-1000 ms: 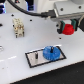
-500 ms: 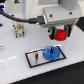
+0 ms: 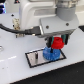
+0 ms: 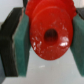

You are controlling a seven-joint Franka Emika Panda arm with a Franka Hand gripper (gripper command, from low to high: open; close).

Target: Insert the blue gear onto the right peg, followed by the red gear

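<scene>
Both fingers [image 4: 20,37] clamped the red gear [image 4: 49,35] from opposite sides, hole facing down, above and behind-right of the blue gear [image 3: 50,53], presumably for stacking on its peg.

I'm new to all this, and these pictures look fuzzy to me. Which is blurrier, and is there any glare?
Wrist view: the small round bright-red plastic gear fills the frame, soft-edged, with pale shiny patches on its face; the teal gripper pads beside it are blurred too. Exterior view: coarse and grainy; the white table looks bright and washed out.
</scene>
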